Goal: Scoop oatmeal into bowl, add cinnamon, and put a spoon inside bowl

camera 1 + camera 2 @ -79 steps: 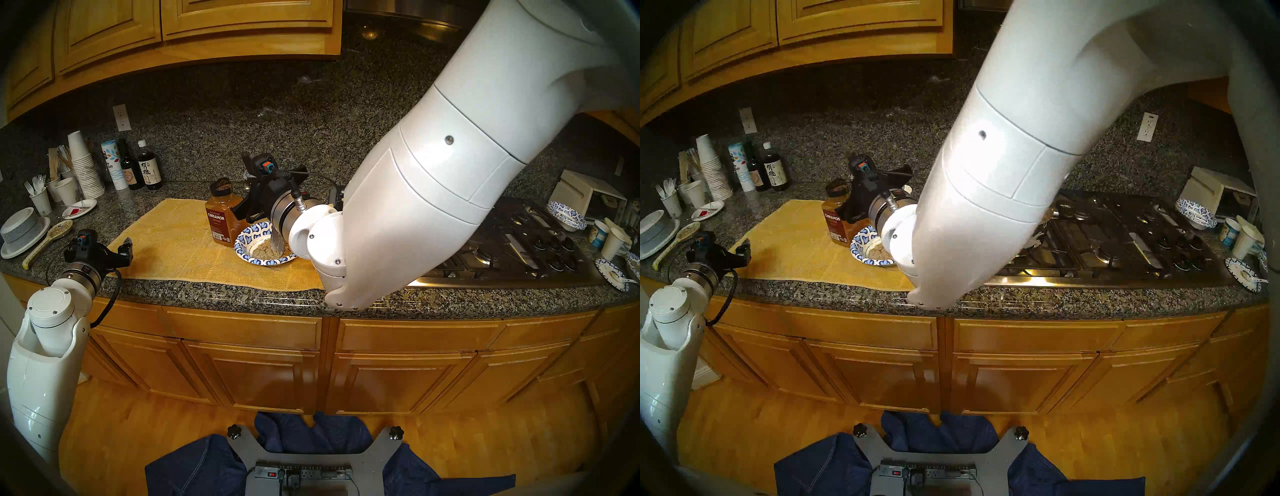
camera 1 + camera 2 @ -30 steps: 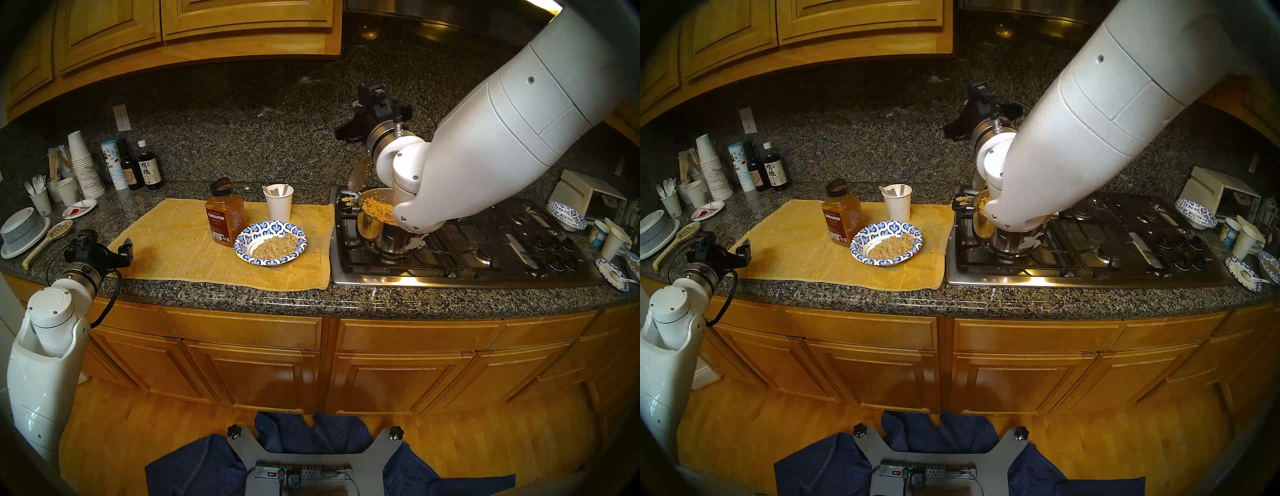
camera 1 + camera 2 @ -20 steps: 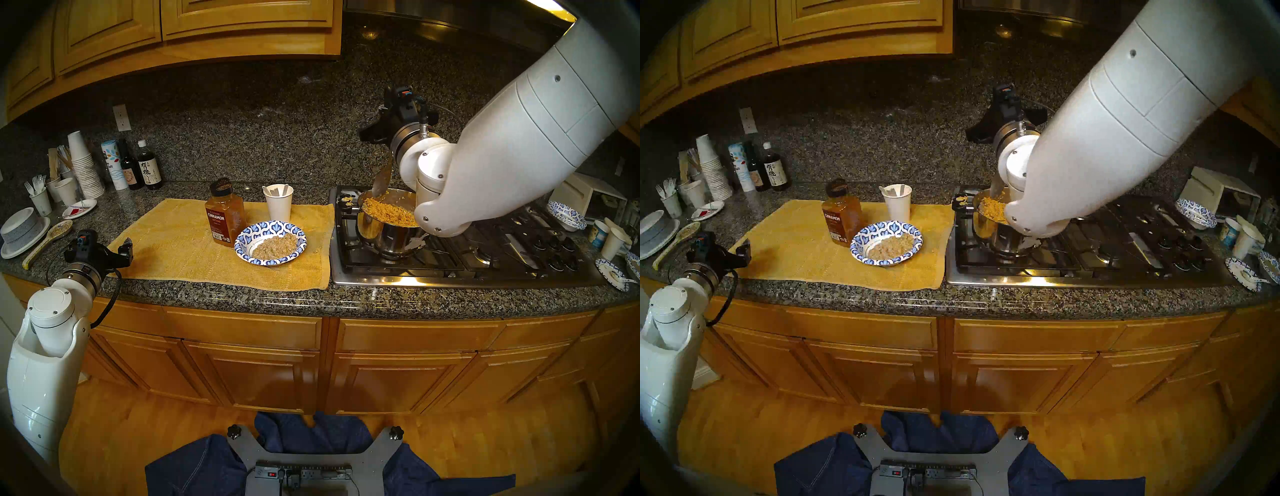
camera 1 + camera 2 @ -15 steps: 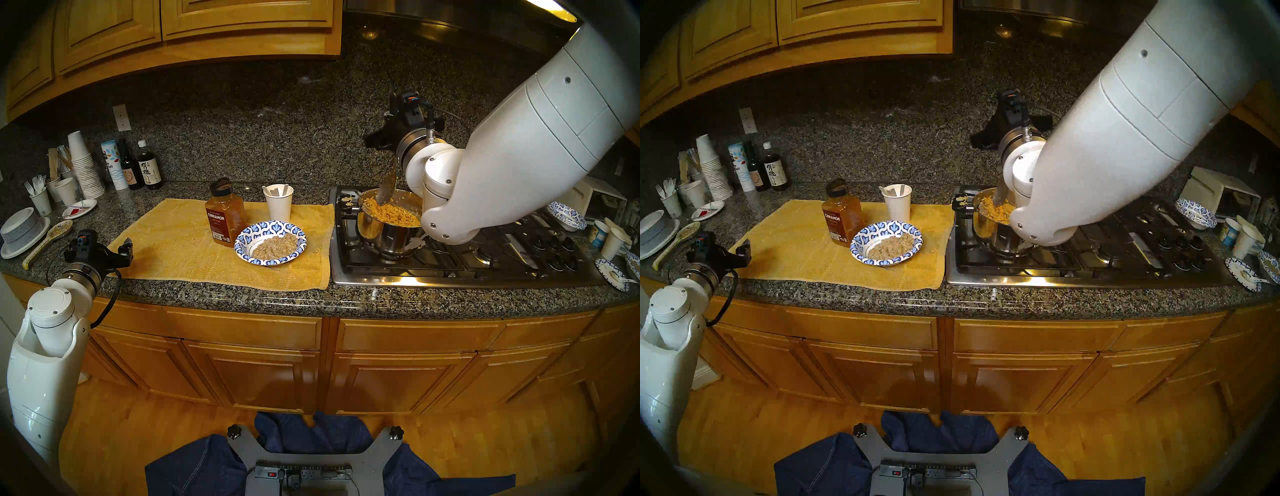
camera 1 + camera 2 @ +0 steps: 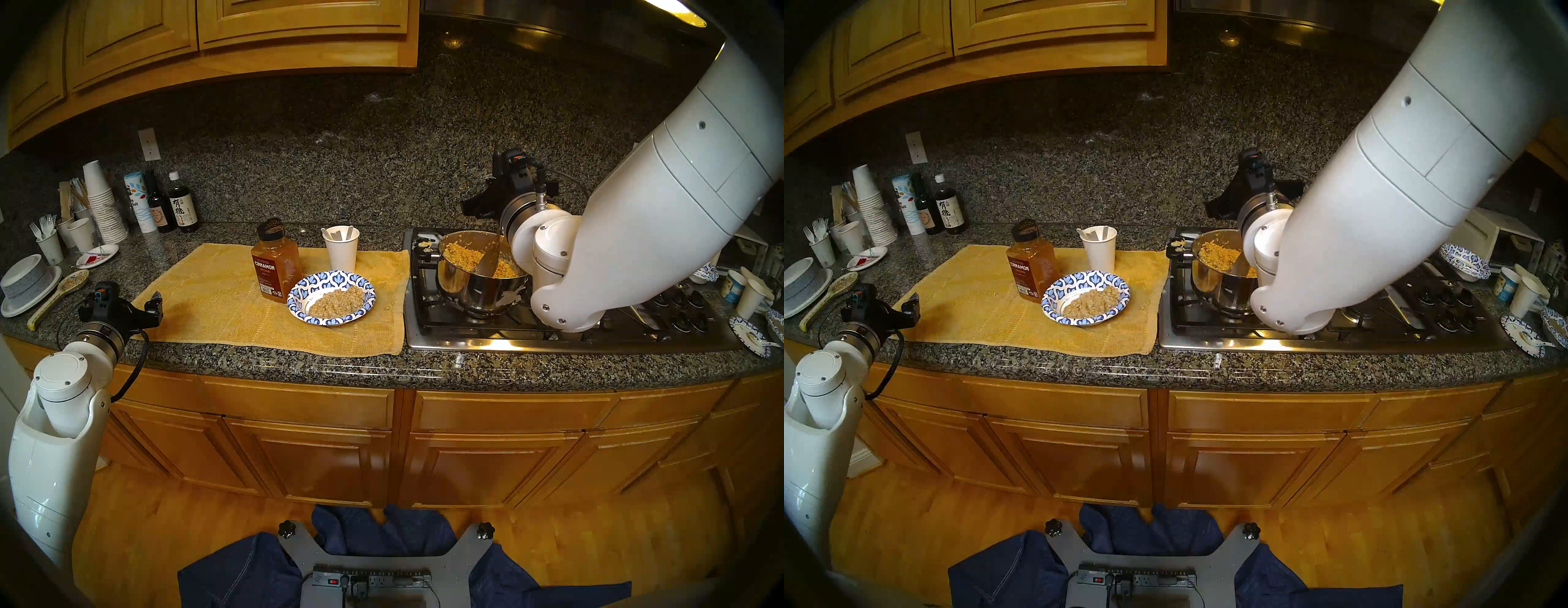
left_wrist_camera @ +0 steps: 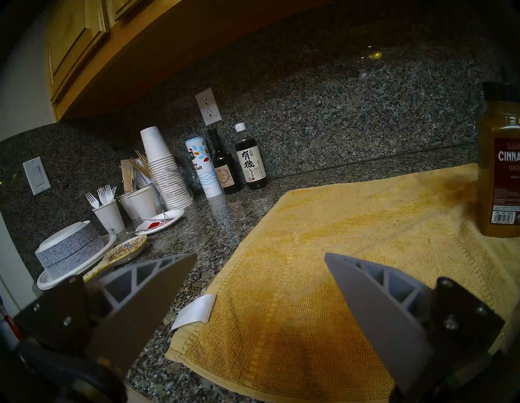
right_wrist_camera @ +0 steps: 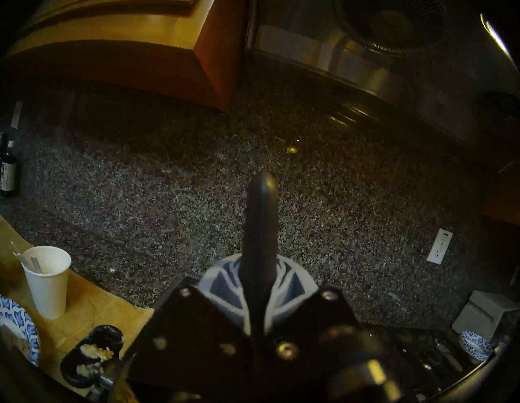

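Observation:
The blue-and-white leaf-rimmed bowl (image 5: 306, 287) sits on the yellow towel with a heap of tan oatmeal (image 5: 337, 302) in it. The cinnamon jar (image 5: 275, 263) stands upright just left of it and also shows in the left wrist view (image 6: 498, 174). White plastic utensils, one a spoon (image 5: 330, 232), stand in a paper cup (image 5: 340, 252) behind the bowl. My right gripper (image 5: 471, 207) is shut on the black handle (image 7: 260, 214) of a metal serving spoon (image 5: 488, 262). The spoon's blade dips into the oatmeal in the steel pot (image 5: 462, 284). My left gripper (image 5: 155, 305) is open and empty over the towel's left corner.
The pot stands on the gas stove (image 5: 594, 318), and its black side handle (image 5: 424, 247) has oatmeal on it. Stacked paper cups (image 5: 104, 204), dark bottles (image 5: 182, 208), stacked grey-white bowls (image 5: 27, 282) and a speckled ceramic spoon (image 5: 63, 293) crowd the left counter. More dishes sit at the far right.
My right arm carried the serving spoon from the bowl rightward to the pot and lowered its blade into the pot's oatmeal. The left arm has not moved.

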